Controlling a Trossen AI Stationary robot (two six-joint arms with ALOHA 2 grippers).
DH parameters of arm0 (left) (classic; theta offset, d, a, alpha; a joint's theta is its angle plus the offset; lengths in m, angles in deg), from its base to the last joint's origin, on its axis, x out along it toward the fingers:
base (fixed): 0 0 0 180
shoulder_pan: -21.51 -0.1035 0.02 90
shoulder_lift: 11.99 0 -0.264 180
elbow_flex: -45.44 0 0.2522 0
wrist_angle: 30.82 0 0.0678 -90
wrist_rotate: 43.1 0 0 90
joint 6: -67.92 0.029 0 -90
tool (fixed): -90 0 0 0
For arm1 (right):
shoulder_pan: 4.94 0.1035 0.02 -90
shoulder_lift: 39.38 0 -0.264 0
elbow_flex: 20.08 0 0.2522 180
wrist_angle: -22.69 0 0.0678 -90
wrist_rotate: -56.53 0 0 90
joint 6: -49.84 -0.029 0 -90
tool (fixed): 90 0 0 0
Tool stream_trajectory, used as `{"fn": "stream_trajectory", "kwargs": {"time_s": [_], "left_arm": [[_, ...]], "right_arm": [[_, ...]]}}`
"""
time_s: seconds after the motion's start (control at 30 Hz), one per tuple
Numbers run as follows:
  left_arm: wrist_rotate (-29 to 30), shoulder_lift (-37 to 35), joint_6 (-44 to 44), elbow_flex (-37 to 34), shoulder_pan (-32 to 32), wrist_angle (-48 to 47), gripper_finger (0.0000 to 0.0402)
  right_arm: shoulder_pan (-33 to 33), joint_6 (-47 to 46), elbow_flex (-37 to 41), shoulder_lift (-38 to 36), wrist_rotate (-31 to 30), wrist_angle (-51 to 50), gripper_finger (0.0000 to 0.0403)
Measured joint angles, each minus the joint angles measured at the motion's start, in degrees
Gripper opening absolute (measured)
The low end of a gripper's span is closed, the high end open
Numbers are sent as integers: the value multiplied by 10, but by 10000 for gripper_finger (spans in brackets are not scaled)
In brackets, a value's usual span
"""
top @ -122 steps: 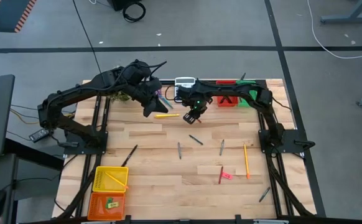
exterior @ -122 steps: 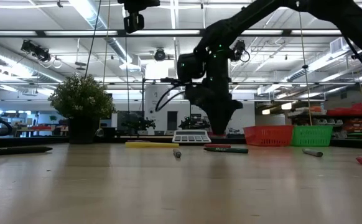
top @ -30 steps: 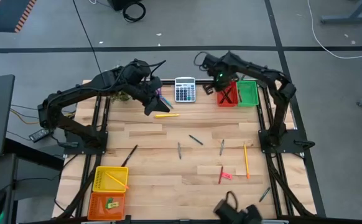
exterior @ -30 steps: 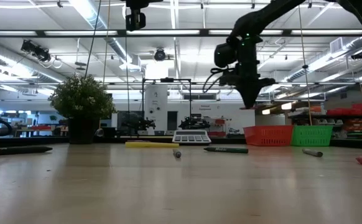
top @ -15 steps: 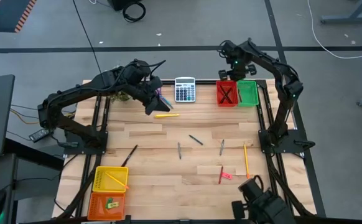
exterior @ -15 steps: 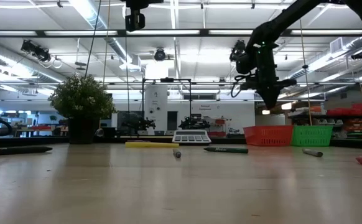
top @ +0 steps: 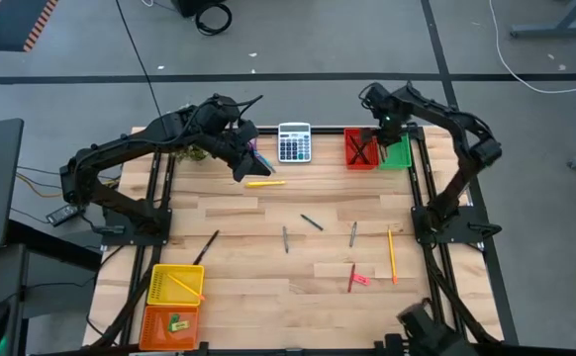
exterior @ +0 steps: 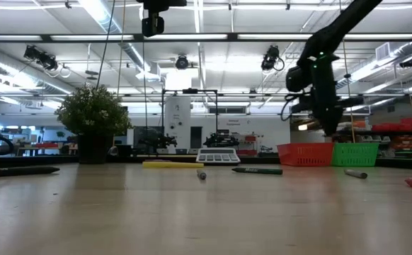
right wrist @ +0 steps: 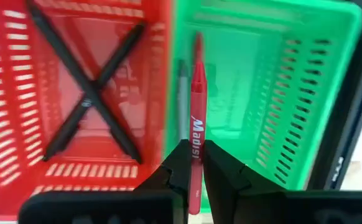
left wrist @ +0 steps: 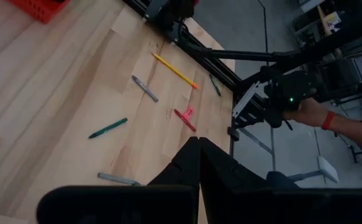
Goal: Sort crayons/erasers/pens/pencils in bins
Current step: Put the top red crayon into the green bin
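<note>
I have the right hand (right wrist: 193, 167) clamped on a red crayon (right wrist: 195, 124), hanging over the green bin (right wrist: 330, 81) beside the red bin (right wrist: 19, 180), positioned for release. My left hand (left wrist: 199, 163) waits clenched, empty, above the surface (top: 258, 287).

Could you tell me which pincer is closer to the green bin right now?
The right pincer: it hangs over the green bin, shut on a red crayon. The left pincer is far across the table, beyond the calculator.
</note>
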Motion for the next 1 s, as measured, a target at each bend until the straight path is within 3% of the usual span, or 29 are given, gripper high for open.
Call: {"fn": "stream_trajectory", "kwargs": {"time_s": [0.27,1.0], "left_arm": [[0,0,-3,0,0,0,23],[2,0,-49,0,30,0,10]], "right_arm": [[-14,2,85,-71,0,81,40],[-27,39,86,-9,-17,135,40]]}}
